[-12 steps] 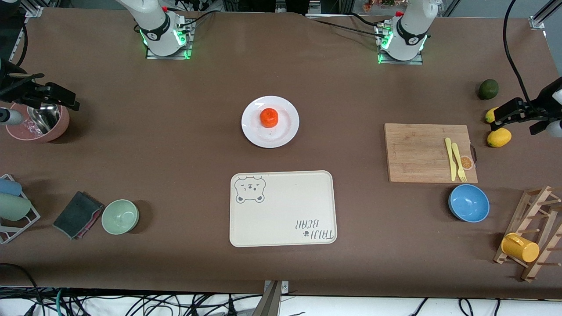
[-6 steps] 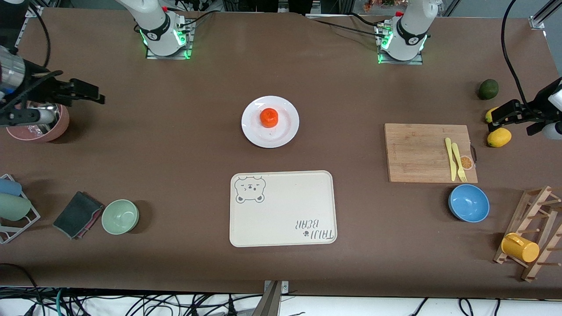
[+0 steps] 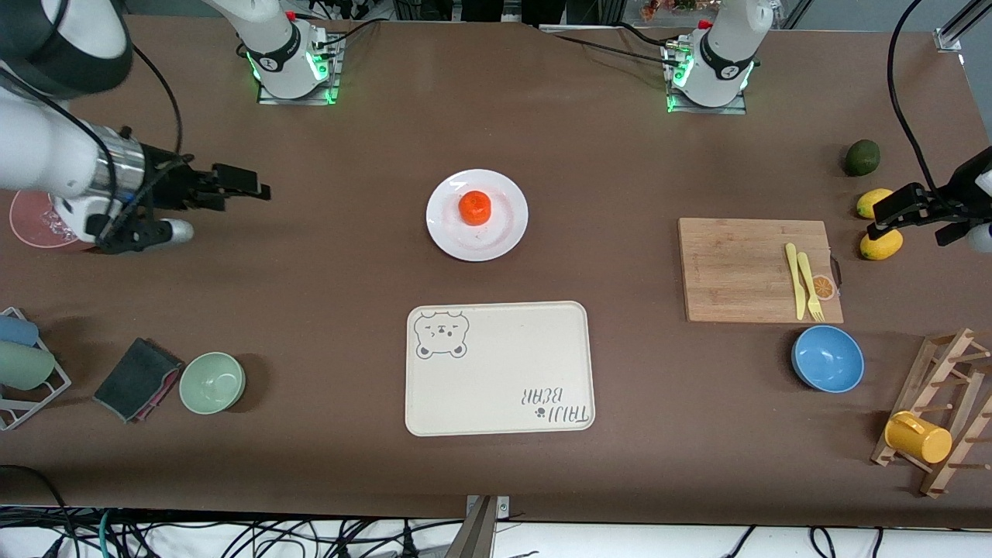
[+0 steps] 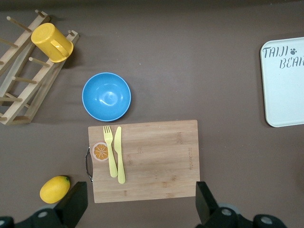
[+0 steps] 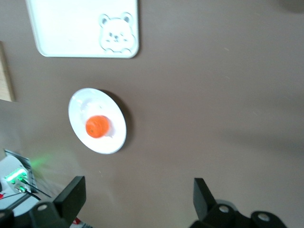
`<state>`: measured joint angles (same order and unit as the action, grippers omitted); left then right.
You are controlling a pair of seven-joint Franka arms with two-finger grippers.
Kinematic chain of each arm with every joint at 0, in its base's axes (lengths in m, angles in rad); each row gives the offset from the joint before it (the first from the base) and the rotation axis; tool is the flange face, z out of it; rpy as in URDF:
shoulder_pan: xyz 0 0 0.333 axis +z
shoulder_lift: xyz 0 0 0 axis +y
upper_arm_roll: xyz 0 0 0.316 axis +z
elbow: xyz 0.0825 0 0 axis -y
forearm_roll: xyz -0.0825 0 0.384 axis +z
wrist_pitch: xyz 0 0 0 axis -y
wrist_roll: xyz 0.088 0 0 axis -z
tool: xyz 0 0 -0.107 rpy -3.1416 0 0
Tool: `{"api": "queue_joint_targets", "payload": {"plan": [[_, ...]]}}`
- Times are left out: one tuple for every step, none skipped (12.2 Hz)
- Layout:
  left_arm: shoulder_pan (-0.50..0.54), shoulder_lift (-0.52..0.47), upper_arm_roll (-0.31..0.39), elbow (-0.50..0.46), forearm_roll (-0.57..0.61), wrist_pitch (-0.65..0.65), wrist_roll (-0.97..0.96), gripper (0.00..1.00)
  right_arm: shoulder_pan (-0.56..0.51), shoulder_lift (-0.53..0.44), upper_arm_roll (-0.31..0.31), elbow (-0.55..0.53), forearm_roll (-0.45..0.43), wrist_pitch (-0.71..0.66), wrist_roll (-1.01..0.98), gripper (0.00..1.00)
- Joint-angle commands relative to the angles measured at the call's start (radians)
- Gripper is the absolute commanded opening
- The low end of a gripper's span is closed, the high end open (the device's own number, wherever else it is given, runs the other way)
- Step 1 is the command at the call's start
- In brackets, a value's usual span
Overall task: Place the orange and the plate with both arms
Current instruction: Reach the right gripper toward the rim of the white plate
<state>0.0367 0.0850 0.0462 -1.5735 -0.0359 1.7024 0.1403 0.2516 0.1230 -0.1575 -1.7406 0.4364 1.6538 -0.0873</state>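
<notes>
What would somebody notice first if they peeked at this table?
Probably the small bright orange sitting on the round white plate mid-table. Nearer the camera lies a cream bear-print tray. The open right gripper hangs over bare tabletop; the open left gripper hovers over two yellow lemons.

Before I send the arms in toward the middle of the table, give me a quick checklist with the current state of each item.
1. Orange sitting on the plate: ok.
2. Right gripper open and empty, over bare table toward the right arm's end: ok.
3. Left gripper open and empty, over the lemons: ok.
4. Tray bare, nearer the front camera than the plate: ok.
5. Open table between right gripper and plate: ok.
6. Either gripper lined up on the plate: not ok, both well apart from it.
</notes>
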Motion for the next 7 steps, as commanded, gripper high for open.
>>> {"api": "queue_joint_targets", "payload": {"plan": [[0.005, 0.004, -0.002, 0.007, 0.01, 0.008, 0.022, 1.0, -0.084, -0.04, 0.112, -0.215, 0.1, 0.199, -0.139, 1.0], [0.003, 0.004, -0.002, 0.007, 0.01, 0.008, 0.022, 1.0, -0.141, -0.034, 0.184, -0.265, 0.151, 0.258, -0.181, 1.0], [0.003, 0.005, -0.002, 0.007, 0.01, 0.008, 0.022, 1.0, -0.164, -0.026, 0.229, -0.308, 0.194, 0.311, -0.218, 1.0], [0.005, 0.005, -0.002, 0.007, 0.008, 0.008, 0.022, 1.0, -0.164, -0.019, 0.24, -0.342, 0.234, 0.345, -0.236, 1.0], [0.005, 0.005, -0.002, 0.007, 0.008, 0.008, 0.022, 1.0, -0.164, -0.007, 0.253, -0.379, 0.296, 0.374, -0.273, 1.0], [0.005, 0.005, -0.002, 0.007, 0.007, 0.008, 0.022, 1.0, -0.164, 0.001, 0.282, -0.428, 0.382, 0.421, -0.332, 1.0], [0.006, 0.005, 0.0, 0.009, 0.007, 0.008, 0.022, 1.0, -0.164, 0.01, 0.305, -0.48, 0.465, 0.476, -0.398, 1.0]]}}
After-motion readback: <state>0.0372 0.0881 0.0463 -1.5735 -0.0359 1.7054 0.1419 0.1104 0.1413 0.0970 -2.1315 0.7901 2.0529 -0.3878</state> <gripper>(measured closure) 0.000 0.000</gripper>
